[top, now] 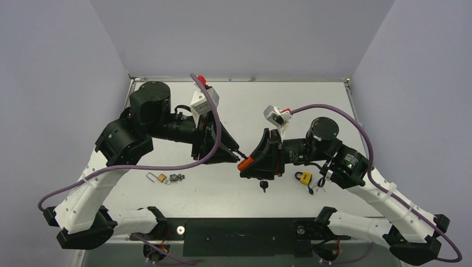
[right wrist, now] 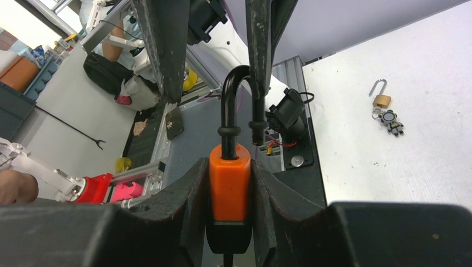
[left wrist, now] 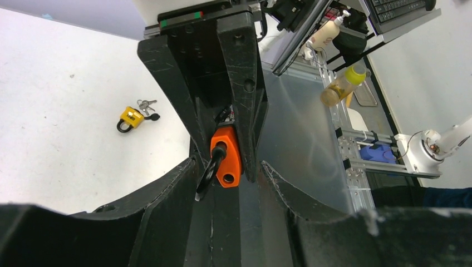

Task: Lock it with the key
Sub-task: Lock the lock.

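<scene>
Item: orange padlock [right wrist: 229, 183] | Location: aloft over mid bench [top: 222, 192], toward near edge | Handling: small, rigid, probably dense, casing likely slick, so take by flat body sides | Right tool [right wrist: 229, 167]: clenched on body | Left tool [left wrist: 228, 172]: released, straddling raised shackle [right wrist: 234, 83]

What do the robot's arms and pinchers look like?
Both the left arm and right arm start white near the base, then turn into chunky black round joints. A purple cable loops along each one. The left gripper and right gripper are black, with two long pointy fingers. Each wrist carries a small white camera box with a red bit.
</scene>
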Controlling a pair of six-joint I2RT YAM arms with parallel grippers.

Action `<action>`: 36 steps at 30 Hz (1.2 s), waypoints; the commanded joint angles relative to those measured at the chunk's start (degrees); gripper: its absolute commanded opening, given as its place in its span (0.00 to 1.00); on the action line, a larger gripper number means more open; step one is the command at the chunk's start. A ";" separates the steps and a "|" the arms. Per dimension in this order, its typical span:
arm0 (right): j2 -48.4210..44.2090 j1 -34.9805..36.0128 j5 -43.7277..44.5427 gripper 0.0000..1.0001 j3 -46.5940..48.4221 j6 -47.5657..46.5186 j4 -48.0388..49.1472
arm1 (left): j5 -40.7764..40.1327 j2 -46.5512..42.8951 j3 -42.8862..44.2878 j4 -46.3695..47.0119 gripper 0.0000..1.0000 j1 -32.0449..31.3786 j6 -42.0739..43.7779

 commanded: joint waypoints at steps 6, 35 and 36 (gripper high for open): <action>-0.58 0.39 0.89 0.00 3.87 -1.34 2.54 | -2.57 -0.13 1.24 -1.73 0.34 -3.81 3.20; -7.21 -5.25 22.31 0.76 4.48 -4.65 12.96 | -25.18 -3.25 8.15 11.43 0.00 -4.67 -11.29; -6.96 -6.18 20.99 0.75 4.66 -4.44 13.82 | -25.92 -3.40 8.18 12.39 0.00 -4.72 -12.08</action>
